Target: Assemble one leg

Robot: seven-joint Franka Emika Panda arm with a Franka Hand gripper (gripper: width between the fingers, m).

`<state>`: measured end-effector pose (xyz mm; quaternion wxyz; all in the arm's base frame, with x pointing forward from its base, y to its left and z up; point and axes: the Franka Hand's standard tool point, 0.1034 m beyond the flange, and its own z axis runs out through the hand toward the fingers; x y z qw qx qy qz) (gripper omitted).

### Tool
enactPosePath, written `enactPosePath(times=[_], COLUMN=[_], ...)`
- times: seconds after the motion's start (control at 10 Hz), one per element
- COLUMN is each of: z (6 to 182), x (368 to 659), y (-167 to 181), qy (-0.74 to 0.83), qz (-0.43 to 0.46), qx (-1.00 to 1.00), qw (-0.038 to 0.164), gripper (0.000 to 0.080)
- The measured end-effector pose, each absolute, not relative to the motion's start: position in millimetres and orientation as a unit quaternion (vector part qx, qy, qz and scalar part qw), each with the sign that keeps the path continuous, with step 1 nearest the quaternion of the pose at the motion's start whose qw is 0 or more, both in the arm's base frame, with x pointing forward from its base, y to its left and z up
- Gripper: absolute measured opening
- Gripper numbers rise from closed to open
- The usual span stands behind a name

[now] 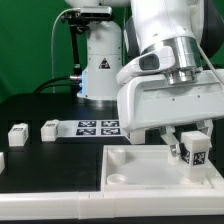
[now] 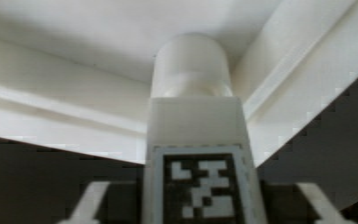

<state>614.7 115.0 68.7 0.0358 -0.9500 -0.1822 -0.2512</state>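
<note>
My gripper is at the exterior view's right, opening around a leg, a small white post with a black-and-white tag on its face. The leg stands on the right part of the large flat white plate. In the wrist view the leg runs away from my gripper, and its rounded peg end points at the white plate. The fingers show on either side of the tagged face. The spot under the peg is hidden.
Two more white legs lie on the black table at the exterior view's left, and another white part is at the left edge. The marker board lies behind the plate. The arm's base stands at the back.
</note>
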Motion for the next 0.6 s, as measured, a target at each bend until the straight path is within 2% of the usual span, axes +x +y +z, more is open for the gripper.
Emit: enactPosePath(times=[0.1,0.2,0.6], z=[68.6,68.6,68.6], x=[614.7,614.7,614.7], y=[115.0,115.0,115.0], qy=[-0.182,-0.182,-0.182], qz=[-0.251,-0.251,-0.251], qx=[-0.95,-0.95,-0.95], qw=[0.036,0.036,0.036], gripper=[0.0549,0.0618,0.0648])
